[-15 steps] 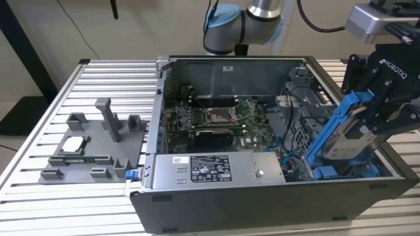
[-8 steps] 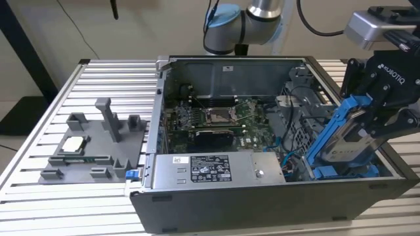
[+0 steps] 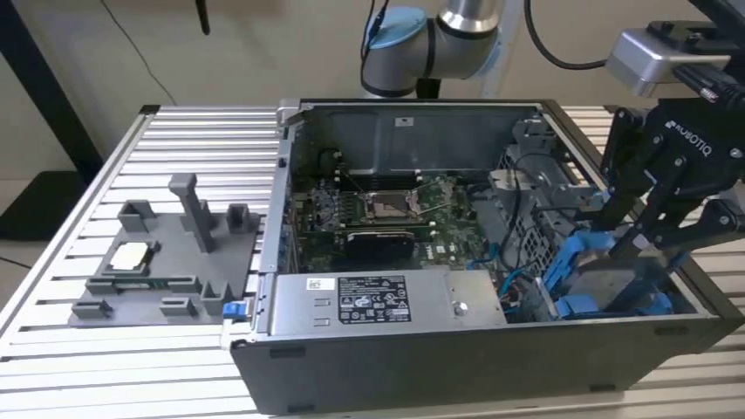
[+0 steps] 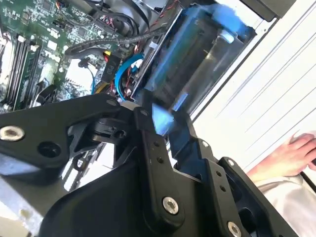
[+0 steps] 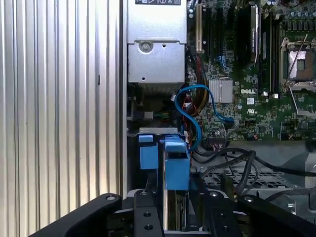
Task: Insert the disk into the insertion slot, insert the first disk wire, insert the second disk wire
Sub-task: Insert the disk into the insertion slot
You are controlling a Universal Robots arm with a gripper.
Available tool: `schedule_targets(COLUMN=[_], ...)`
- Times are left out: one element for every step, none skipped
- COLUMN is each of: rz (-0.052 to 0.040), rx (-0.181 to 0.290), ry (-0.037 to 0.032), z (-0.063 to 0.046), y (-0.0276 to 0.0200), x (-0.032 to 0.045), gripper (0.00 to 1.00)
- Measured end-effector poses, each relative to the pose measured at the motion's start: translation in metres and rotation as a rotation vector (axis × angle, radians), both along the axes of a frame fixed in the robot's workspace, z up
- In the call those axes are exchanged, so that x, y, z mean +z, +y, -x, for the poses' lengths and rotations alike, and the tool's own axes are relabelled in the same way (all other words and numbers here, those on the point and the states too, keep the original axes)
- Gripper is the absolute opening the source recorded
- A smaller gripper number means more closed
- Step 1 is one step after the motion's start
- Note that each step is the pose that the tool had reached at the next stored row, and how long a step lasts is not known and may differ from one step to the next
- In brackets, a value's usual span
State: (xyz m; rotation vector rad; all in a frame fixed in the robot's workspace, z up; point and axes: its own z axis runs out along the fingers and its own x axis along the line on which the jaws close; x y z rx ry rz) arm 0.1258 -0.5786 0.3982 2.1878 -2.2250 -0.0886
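Claw: the gripper (image 3: 643, 246) is narrowed onto the disk (image 3: 608, 281), black fingers (image 5: 145, 215) pressing it from both sides in the first wrist view.
Disk position: tilted, its lower end down among the blue rails of the insertion slot (image 3: 578, 306), its upper end raised above the case wall; it is not lying flat in the bay.
Slot location: corner of the open computer case (image 3: 466, 367) nearest the exterior view's right, at the front wall.
Caddy: the bright blue frame runs around the disk's edges; in the second wrist view it is smeared, and I cannot tell where the caddy ends and the rails begin.
Beside the slot: the grey power-supply box (image 3: 385, 301) sits just beside it, towards the exterior view's left.
Cables in the way: blue cables (image 5: 190, 113) loop just beside the bay's mouth, and black cables (image 5: 237, 163) lie across the perforated metal cage next to it.
Further in: the green motherboard (image 3: 385, 205) with its socket lies flat on the case floor, well apart from the disk.
Outside the case: a grey fixture tray (image 3: 163, 262) rests on the slatted metal table (image 3: 117, 367), at the exterior view's left.
Person: a hand (image 4: 291, 155) lies on the table near the case in the second wrist view.
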Motion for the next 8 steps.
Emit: schedule_targets(rz=[-0.0003, -0.0001, -0.0001, -0.0004, -0.0002, -0.0004, -0.001, -0.0023], rx=[0.0, 0.0, 0.0, 0.0, 0.0, 0.0, 0.0, 0.0], ry=[0.0001, 0.0, 0.0, 0.0, 0.0, 0.0, -0.0013, -0.0032], z=[0.0, 0.0, 0.0, 0.0, 0.0, 0.0, 0.0001, 0.0007], y=[0.0, 0.0, 0.0001, 0.0003, 0.0008, 0.0019, 0.0036, 0.0062], x=[-0.0001, 0.0002, 0.002, 0.0046, 0.0072, 0.0084, 0.0086, 0.0086], gripper=[0.4, 0.4, 0.4, 0.4, 0.4, 0.4, 0.4, 0.4])
